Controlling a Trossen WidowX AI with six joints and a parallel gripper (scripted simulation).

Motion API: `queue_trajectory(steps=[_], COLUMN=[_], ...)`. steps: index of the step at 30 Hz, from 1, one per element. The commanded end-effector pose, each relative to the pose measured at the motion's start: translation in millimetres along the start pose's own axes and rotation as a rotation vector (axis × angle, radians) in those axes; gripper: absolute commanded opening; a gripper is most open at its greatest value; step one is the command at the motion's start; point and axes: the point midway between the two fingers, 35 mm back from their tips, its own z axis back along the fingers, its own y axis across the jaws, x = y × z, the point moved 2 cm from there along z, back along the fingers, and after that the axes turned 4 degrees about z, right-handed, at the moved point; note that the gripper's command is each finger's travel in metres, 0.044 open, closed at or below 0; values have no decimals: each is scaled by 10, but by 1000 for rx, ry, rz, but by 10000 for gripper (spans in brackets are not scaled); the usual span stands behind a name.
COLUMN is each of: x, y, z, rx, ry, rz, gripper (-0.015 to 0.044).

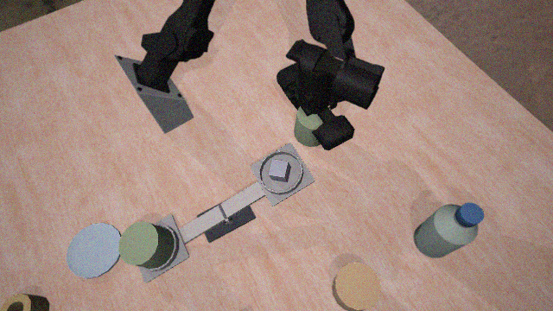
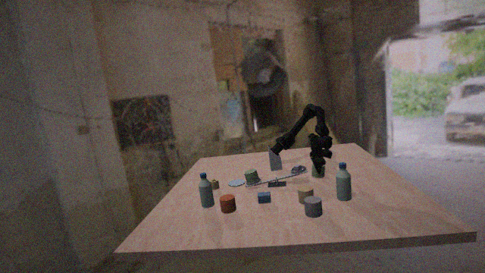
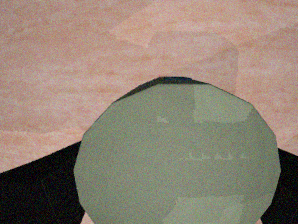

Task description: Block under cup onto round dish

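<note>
One green cup [image 1: 303, 131] [image 2: 314, 173] [image 3: 170, 135] stands on the table just beyond the raised end of the balance [image 1: 246, 200] [image 2: 270, 180]. My gripper [image 1: 319, 126] [image 2: 319, 168] [image 3: 170, 141] is open around this cup, with a finger very close to each side; one finger is mostly hidden in the top view. The small pale block [image 1: 279, 168] sits uncovered inside the ring on the raised end. The other green cup [image 1: 140, 243] [image 2: 251, 176] stands tilted on the lowered end. The round pale blue dish [image 1: 92, 251] [image 2: 236, 183] lies beside that end with nothing on it.
A bottle [image 1: 445, 233] [image 2: 343, 186] and a tan cylinder [image 1: 357, 286] [image 2: 305, 195] stand on the right side. The exterior view also shows a grey cylinder [image 2: 313, 207], a blue block [image 2: 264, 197], a red cylinder [image 2: 227, 204] and another bottle [image 2: 206, 193].
</note>
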Motion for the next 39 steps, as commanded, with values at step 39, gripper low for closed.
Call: queue_trajectory(steps=[39], x=[-1197], y=[-700], z=[1051], rx=[-10], ry=[15], rz=[-738], gripper=[260])
